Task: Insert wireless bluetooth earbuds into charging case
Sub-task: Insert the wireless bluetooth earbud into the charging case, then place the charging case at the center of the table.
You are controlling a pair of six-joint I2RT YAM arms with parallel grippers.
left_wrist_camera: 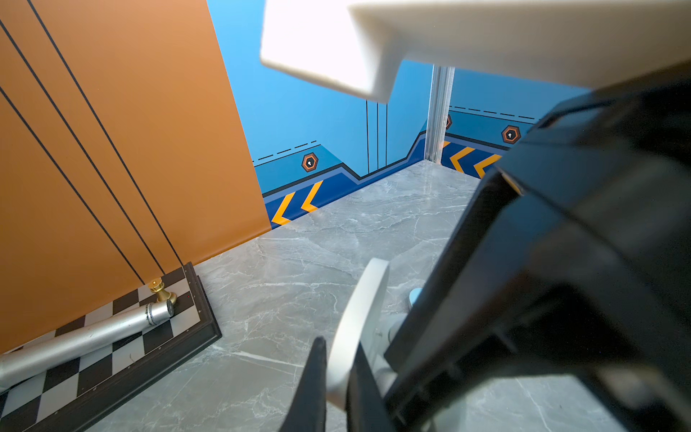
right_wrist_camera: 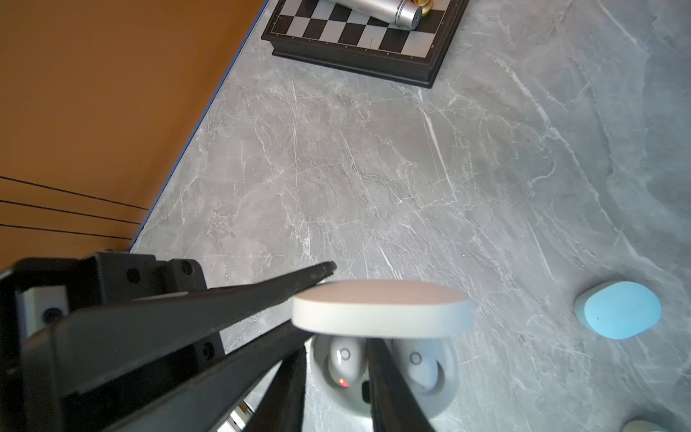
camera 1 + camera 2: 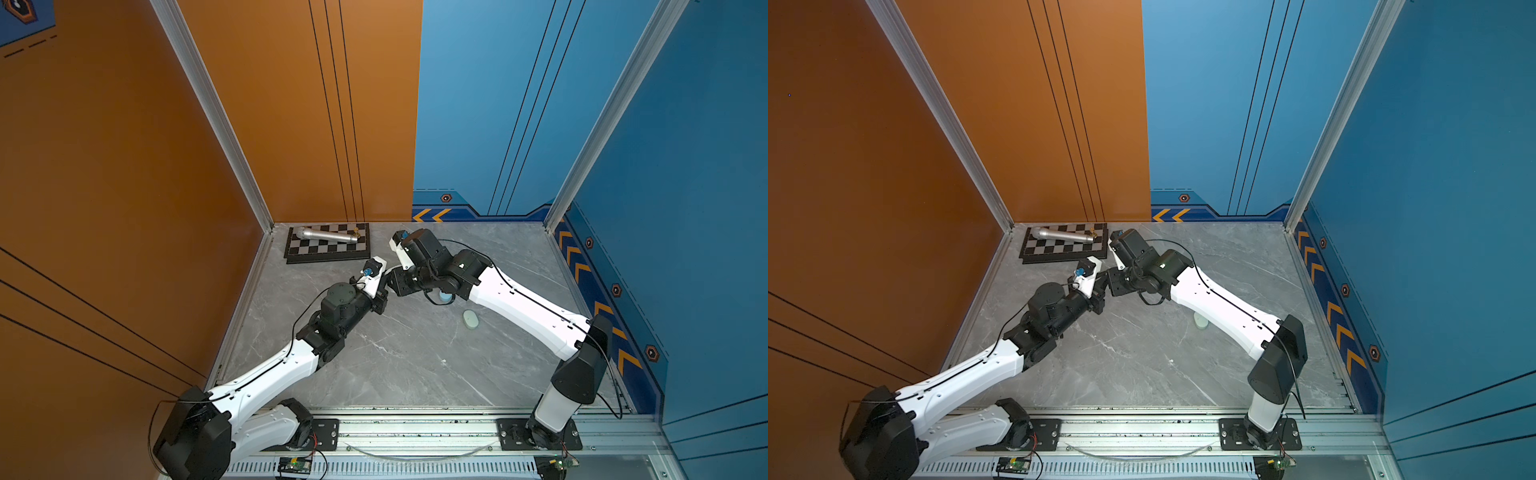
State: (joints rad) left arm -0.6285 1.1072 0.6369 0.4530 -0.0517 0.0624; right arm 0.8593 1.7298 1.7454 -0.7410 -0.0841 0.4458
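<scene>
Above the tabletop (image 2: 374, 168) the white charging case (image 2: 447, 389) is held open, with the left claw (image 1: 338, 359) clamped on its lid (image 2: 381, 310). The right claw (image 2: 335, 348) stands apart, astride one of the two seated white earbuds (image 2: 415, 366). These are likely light, slick and rigid, best pinched gently by the sides.

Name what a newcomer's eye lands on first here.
Above mid-table the left gripper pinches up the lid of a white case, baring two white earbuds, one showing a red light. A closed blue case sits on the table below. A microphone lies on a chessboard in the far corner.
</scene>
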